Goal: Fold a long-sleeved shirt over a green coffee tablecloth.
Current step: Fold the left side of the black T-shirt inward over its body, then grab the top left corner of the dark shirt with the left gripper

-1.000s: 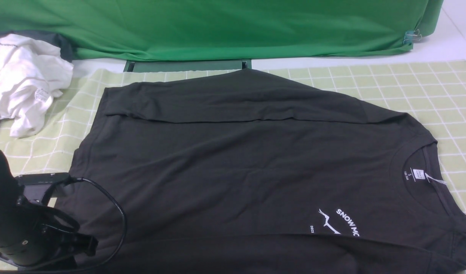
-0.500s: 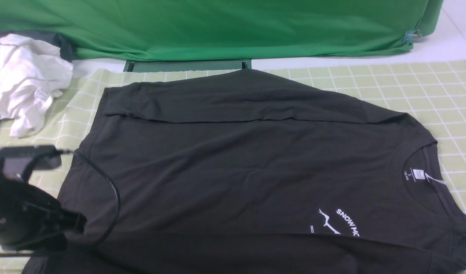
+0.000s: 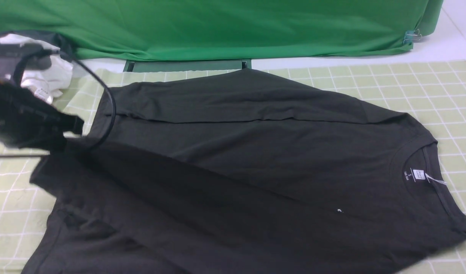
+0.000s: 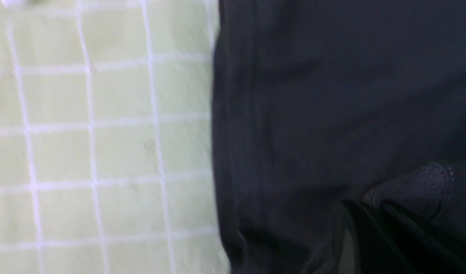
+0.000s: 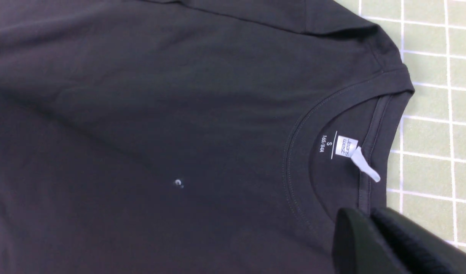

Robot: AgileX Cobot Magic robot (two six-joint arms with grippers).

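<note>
- One shirt (image 3: 278, 152): black, matte knit, long-sleeved, crew neck; it lies across the middle of the tablecloth (image 3: 427, 82), collar toward the right edge, hem toward the left edge
- One tablecloth: pale yellow-green with a grid of thin white lines, showing beyond the shirt at the far, left and right edges
- Two sleeves: the far sleeve (image 3: 236, 101) is folded flat along the shirt's far side; the near sleeve (image 3: 187, 186) runs as a slack diagonal band over the body, up to the left gripper (image 3: 70, 133)
- One neck label (image 5: 346, 146): white, with "S" and "165/84A" printed beside it; the brand lettering on it is too small to read with certainty; one white tab (image 5: 364, 167) lies over the collar rib
- Chest print: only one white speck (image 5: 177, 183) shows
- The left gripper is raised over the shirt's hem, jaws clamped on the ribbed cuff (image 4: 412, 186)
- The right gripper (image 5: 364, 217) shows only in its wrist view, just beside the collar; its fingers stand close together, and whether they pinch the shirt cannot be told
- One white garment (image 3: 46, 82): crumpled, with a small printed tag, at the far left corner, partly behind the left gripper
- One backdrop (image 3: 217, 26): plain deep-green smooth fabric along the far edge, with one clip (image 3: 410, 37) at its lower right corner
</note>
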